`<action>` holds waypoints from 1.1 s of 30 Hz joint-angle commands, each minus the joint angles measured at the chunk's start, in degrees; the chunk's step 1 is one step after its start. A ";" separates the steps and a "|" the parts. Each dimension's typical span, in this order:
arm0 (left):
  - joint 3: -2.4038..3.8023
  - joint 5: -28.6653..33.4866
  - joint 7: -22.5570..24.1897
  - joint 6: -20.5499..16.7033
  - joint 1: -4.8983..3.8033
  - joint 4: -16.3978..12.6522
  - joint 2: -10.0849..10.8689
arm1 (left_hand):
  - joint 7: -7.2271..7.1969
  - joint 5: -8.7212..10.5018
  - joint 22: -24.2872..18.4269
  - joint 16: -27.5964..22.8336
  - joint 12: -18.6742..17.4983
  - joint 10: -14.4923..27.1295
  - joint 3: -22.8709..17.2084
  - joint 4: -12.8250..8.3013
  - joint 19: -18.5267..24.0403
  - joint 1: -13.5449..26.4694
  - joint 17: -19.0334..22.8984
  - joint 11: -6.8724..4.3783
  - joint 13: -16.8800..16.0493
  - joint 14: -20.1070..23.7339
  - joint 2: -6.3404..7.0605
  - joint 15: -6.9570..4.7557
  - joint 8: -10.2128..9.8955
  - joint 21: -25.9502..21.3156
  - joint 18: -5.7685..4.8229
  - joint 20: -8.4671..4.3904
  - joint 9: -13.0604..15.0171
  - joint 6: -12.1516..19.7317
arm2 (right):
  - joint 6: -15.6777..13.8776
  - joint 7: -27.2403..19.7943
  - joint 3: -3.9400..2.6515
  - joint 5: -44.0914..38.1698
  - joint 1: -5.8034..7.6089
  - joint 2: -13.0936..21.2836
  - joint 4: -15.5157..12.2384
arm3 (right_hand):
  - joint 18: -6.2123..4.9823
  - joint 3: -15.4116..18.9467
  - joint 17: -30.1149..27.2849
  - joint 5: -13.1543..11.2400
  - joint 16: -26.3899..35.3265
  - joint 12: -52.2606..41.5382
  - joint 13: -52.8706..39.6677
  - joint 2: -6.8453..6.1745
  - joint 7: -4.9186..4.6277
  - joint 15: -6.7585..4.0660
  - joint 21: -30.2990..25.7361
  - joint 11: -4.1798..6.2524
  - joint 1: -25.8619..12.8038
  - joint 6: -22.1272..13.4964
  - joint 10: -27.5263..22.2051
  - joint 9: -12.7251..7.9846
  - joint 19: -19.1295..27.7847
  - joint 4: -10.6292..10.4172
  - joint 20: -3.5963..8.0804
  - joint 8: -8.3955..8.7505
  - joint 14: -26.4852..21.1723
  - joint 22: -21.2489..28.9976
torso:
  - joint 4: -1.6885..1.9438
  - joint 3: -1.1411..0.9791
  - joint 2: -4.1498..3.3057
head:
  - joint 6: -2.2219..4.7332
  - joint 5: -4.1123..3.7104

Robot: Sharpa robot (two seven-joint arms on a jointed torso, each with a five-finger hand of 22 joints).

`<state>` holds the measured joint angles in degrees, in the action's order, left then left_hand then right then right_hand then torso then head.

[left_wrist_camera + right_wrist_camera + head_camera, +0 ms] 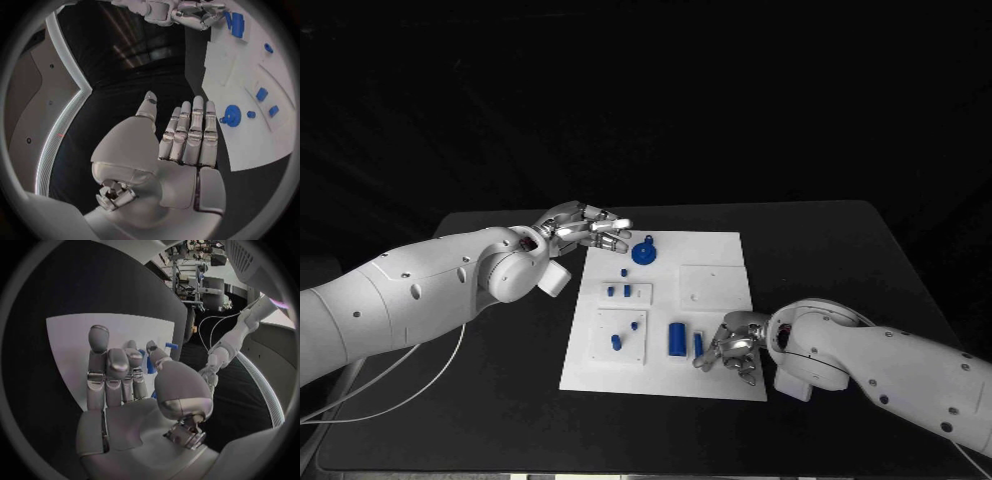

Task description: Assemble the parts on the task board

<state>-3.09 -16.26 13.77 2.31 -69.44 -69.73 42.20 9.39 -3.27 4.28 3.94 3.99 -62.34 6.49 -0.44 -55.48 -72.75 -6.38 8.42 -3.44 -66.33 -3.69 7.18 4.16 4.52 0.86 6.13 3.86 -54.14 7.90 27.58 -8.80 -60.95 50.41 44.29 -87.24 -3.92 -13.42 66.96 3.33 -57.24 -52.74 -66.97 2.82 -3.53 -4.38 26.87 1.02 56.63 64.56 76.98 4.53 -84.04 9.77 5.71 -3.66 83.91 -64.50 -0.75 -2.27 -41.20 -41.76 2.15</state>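
The task board [718,250] lies in the middle of the black table [877,260]. Your right hand [733,348] sits at the board's near edge, fingers curled by a thin blue pin [698,345]; you cannot tell if they hold it. Next to that stands a blue cylinder [678,338]. Your left hand [586,228] hovers at the board's far corner, fingers spread and empty, beside a round blue part [645,252]. Careful: curled fingers could knock the pin over.

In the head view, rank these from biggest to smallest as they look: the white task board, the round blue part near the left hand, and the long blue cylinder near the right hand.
1. task board, by far the largest.
2. round blue part and long blue cylinder: too alike to rank; the round one is wider, the cylinder longer.
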 commanded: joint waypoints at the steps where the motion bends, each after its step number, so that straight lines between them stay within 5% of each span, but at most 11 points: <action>1: 0.01 -0.10 0.31 0.94 -0.02 -0.09 -0.08 | 0.12 -0.02 0.06 -0.30 -0.12 0.41 -0.35 -0.10 0.29 -0.46 0.02 -0.13 -0.04 0.50 -0.30 0.03 0.18 0.29 0.13 0.26 0.07 0.41 | 0.44 0.52 0.25 -0.86 -0.35 0.11 0.36 | -0.69 -1.57 -0.02 -0.19 -0.07 -0.36 0.02 1.20 -0.53 0.14 0.15 0.21 0.22 0.11 -0.18 -0.04 -1.98 0.49 -0.22 0.03 0.06 0.00 | 0.05 0.03 0.00 | 0.04 -0.02; 3: 0.00 -0.10 0.29 0.96 -0.02 -0.09 -0.08 | 0.12 -0.02 0.06 -0.30 -0.12 0.41 -0.35 -0.10 0.29 -0.46 0.02 -0.13 -0.04 0.50 -0.30 0.03 0.18 0.29 0.13 0.26 0.07 0.41 | 0.13 0.55 0.24 -0.92 -0.36 0.11 0.43 | -0.57 -3.38 0.00 -0.40 -0.09 -0.35 0.03 1.81 -0.30 0.05 0.21 0.34 -0.26 0.49 -0.15 -0.06 -1.99 0.66 -0.11 0.03 0.05 -0.03 | 0.05 0.03 0.00 | 0.04 -0.02; 12: -0.03 -0.10 0.09 1.08 -0.02 -0.09 -0.04 | 0.12 -0.02 0.06 -0.30 -0.12 0.41 -0.35 -0.10 0.29 -0.46 0.02 -0.13 -0.04 0.50 -0.30 0.03 0.18 0.29 0.13 0.26 0.07 0.41 | -1.99 0.61 0.23 -1.06 -0.38 -0.13 1.00 | -0.10 -11.79 0.34 -0.52 -0.07 -0.18 -0.24 0.36 0.06 -0.25 0.55 0.64 -3.87 1.51 0.13 -0.08 -2.11 -0.18 0.30 0.01 0.09 -0.15 | 0.03 0.04 0.00 | 0.05 0.00; 33: -0.13 -0.20 -0.22 1.29 -0.02 -0.12 0.07 | 0.12 -0.02 0.05 -0.30 -0.12 0.47 -0.38 -0.12 0.33 -0.44 0.00 -0.11 -0.04 0.58 -0.36 0.06 0.19 0.29 0.13 0.27 0.07 0.41 | -1.70 2.08 0.22 -1.44 -0.38 -1.01 2.53 | -0.12 -11.47 0.46 -0.44 0.00 -0.09 -0.44 -0.84 0.14 -0.19 0.52 0.62 -5.12 2.06 0.19 0.11 -2.09 -0.54 0.23 0.00 0.17 -0.11 | 0.00 0.05 -0.01 | -0.11 0.13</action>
<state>-3.25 -16.32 13.33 2.70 -69.44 -69.73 42.29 9.39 -3.27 4.28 3.94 3.99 -62.34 6.49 -0.44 -55.28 -72.75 -6.38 8.42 -3.44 -66.13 -3.69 7.38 4.16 4.52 0.86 6.33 3.86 -54.14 6.18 27.45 -8.85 -60.95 50.37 43.39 -85.38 -3.91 -25.20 67.39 3.11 -57.24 -52.73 -67.33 2.32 -3.25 -4.38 27.19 1.24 51.37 67.09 77.20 4.66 -84.03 9.18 5.72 -4.03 83.91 -64.60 -0.71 -2.22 -41.20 -41.83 2.29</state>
